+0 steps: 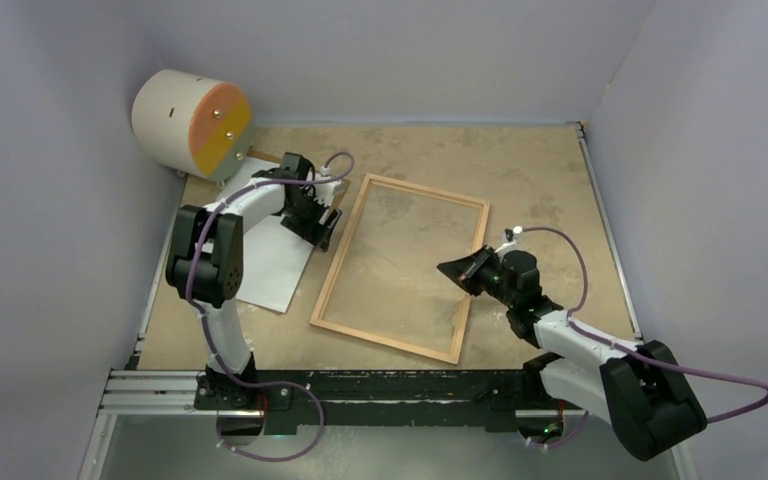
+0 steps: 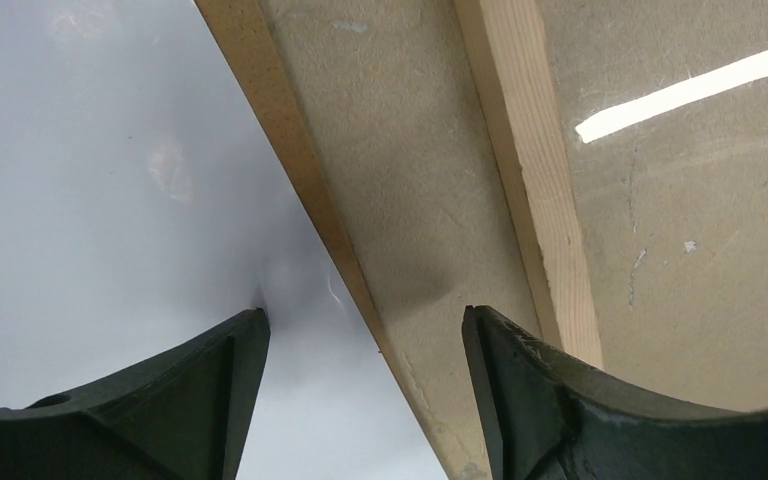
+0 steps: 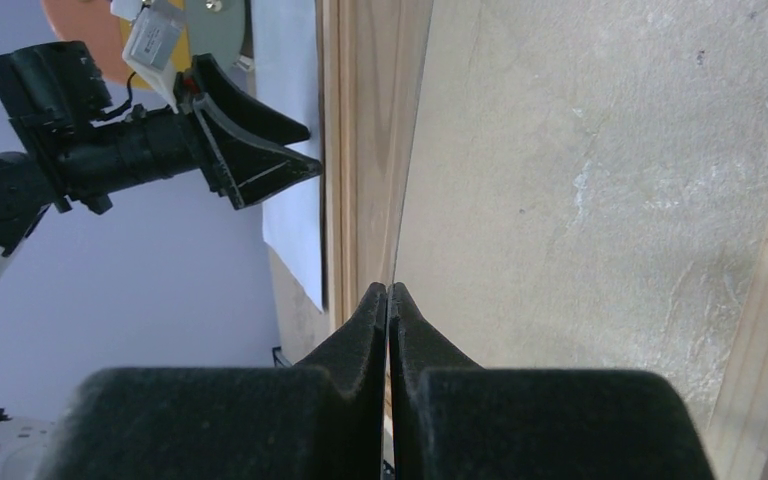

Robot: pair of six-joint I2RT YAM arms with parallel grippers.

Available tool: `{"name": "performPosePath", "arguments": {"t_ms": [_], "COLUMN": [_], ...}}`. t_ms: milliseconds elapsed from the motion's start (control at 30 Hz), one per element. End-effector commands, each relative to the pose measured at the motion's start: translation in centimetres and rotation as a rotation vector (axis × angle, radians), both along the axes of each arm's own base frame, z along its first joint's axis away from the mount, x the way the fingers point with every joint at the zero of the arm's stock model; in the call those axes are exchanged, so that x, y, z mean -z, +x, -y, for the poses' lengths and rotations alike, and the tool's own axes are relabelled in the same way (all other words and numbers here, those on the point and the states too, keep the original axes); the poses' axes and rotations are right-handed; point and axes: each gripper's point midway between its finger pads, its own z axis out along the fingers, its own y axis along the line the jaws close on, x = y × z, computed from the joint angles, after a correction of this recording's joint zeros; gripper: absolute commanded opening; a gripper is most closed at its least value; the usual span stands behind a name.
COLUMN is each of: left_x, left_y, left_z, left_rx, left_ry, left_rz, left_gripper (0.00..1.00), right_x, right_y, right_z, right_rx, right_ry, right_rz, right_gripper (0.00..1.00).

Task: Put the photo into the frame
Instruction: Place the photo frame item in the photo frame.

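Observation:
The frame, thin light wood round a clear pane, lies flat mid-table. Left of it lies the photo, white back up, partly under the left arm. My left gripper stands open and low over the photo's right edge. In the left wrist view one finger is over the white photo, the other by the frame's wooden side, and a brown board edge shows under the photo. My right gripper is shut over the pane near the frame's right side, and nothing shows between its fingertips.
A white cylinder with an orange and yellow face stands at the back left corner. Pale walls close in the table on three sides. A metal rail carrying both arm bases runs along the near edge.

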Motion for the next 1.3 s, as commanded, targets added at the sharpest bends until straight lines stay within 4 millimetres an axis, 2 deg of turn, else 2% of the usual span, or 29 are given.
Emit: {"name": "performPosePath", "arguments": {"t_ms": [0,233,633,1033,1267], "left_x": [0.8,1.4,1.7,1.8,1.9], "left_y": [-0.2,-0.6,-0.9,-1.4,-1.7], "left_z": [0.7,1.1,1.5,1.4,1.5], "left_rx": [0.033,0.044,0.063,0.073,0.082], "left_ry": [-0.01,-0.022,-0.016,-0.01,-0.008], "left_rz": [0.0,-0.02,-0.026,-0.03,-0.03], "left_gripper": [0.73,0.64,0.64,0.64,0.64], "right_x": [-2.6,-3.3,-4.2,-7.4,-8.1], "right_y": [-0.2,-0.9,-1.4,-1.8,-1.5], "right_z": [-1.1,-2.0,-2.2,-2.0,-1.7], "right_rx": [-0.062,-0.135,-0.141,-0.134,-0.114], "right_ry": [0.085,0.123,0.167,0.237,0.239], "right_rz": [0.067,0.087,0.087,0.191,0.213], "right_gripper": [0.0,0.0,0.0,0.0,0.0]}}
